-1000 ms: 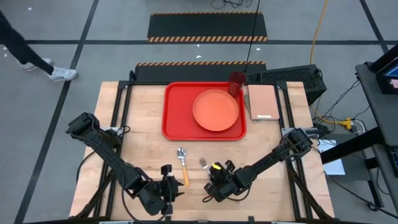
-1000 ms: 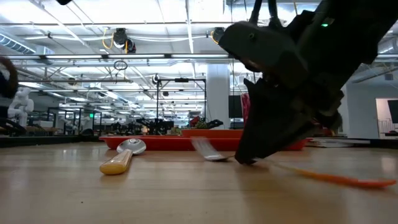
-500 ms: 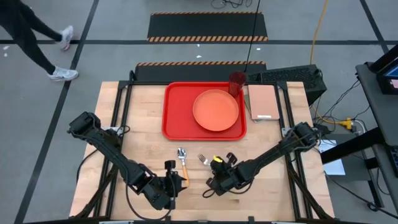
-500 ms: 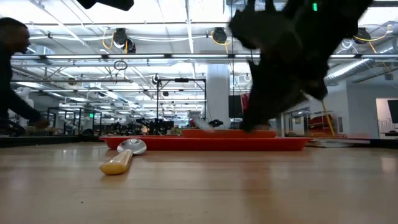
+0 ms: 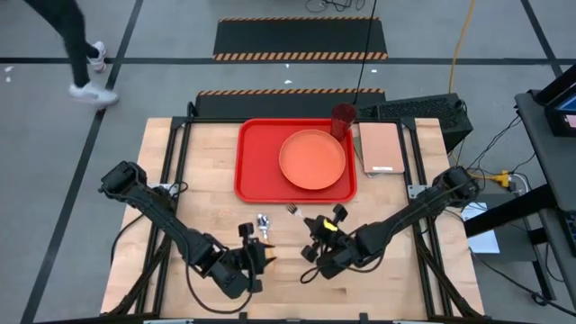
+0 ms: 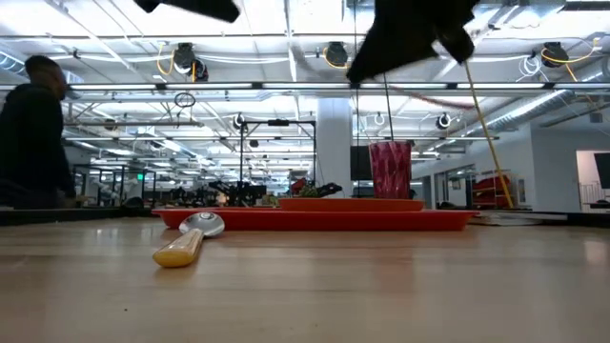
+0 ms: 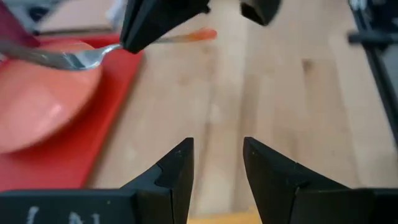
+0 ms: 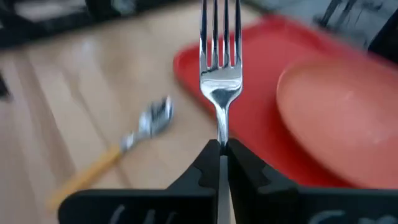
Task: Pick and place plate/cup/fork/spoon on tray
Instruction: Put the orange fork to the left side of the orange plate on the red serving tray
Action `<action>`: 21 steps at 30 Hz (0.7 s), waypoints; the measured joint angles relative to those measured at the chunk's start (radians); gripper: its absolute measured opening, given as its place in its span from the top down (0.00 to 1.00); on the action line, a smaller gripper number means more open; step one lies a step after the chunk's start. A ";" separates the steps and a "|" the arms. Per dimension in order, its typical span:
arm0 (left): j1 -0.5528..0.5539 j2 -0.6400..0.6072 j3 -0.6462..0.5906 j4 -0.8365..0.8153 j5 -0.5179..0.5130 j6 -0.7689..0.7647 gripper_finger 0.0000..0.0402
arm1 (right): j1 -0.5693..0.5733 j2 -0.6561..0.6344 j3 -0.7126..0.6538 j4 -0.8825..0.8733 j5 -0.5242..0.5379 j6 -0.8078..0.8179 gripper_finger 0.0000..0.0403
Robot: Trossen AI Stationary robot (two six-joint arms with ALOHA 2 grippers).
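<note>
The fork (image 8: 220, 74) is lifted off the surface (image 5: 396, 207), pinched by its stem in the closed right hand (image 8: 221, 155), tines pointing toward 11 o'clock at the tray (image 5: 256, 157). In the high view that hand (image 5: 317, 239) hangs just past the tray's near rim, its arm stretching back toward 3 o'clock. The plate (image 5: 312, 159) lies on the tray, with the cup (image 5: 342, 119) at its 1 o'clock. The spoon (image 6: 186, 238) lies on the surface beside the left hand (image 7: 217, 165), whose fingers are spread and empty.
</note>
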 joint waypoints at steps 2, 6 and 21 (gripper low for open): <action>0.001 0.001 0.000 0.042 -0.055 0.013 0.64 | 0.000 -0.015 0.001 0.035 0.044 -0.048 1.00; 0.013 0.025 0.000 0.162 -0.120 0.118 0.64 | -0.002 -0.024 0.001 0.100 0.109 -0.144 0.99; 0.084 0.127 0.000 0.355 -0.142 0.237 0.64 | 0.008 -0.045 0.001 0.433 0.152 -0.494 0.98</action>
